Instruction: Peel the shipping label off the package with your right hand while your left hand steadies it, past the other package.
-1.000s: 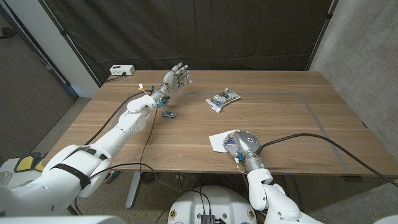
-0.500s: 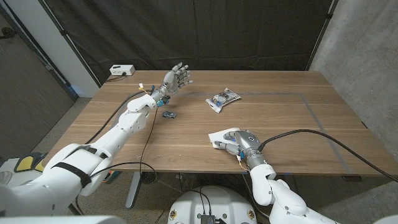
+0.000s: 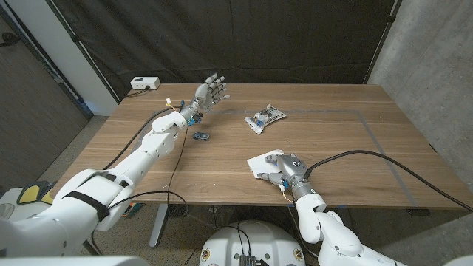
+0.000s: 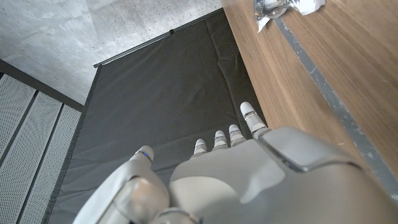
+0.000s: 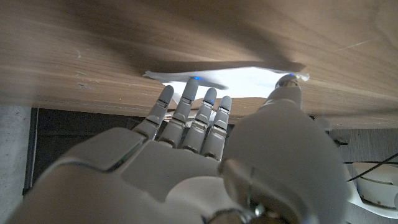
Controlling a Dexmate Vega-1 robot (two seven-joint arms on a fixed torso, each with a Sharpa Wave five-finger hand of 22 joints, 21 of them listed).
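From the head view, the left hand [image 3: 212, 91] is hovering raised above the far left part of the wooden tabletop [image 3: 355, 148], fingers spread and holding nothing. The right hand [image 3: 281, 170] is lying over a white package [image 3: 258, 165] near the front edge, its fingers reaching onto the white surface; whether it is gripping anything there is not clear. A second package [image 3: 264, 117], clear and crinkled with dark contents, is sitting further back near the middle, well apart from the white one. A small dark object [image 3: 200, 136] is lying beside the left forearm, and a white box [image 3: 143, 83] is sitting on the tabletop's far left corner.

In the left wrist view, the left hand [image 4: 236, 174] is showing its palm side, fingers extended toward a black curtain [image 4: 161, 99], with the crinkled package [image 4: 280, 7] at the picture's top edge.

In the right wrist view, the right hand [image 5: 205, 155] is stretching its fingertips [image 5: 194, 84] onto the white package [image 5: 242, 79], thumb at its edge.
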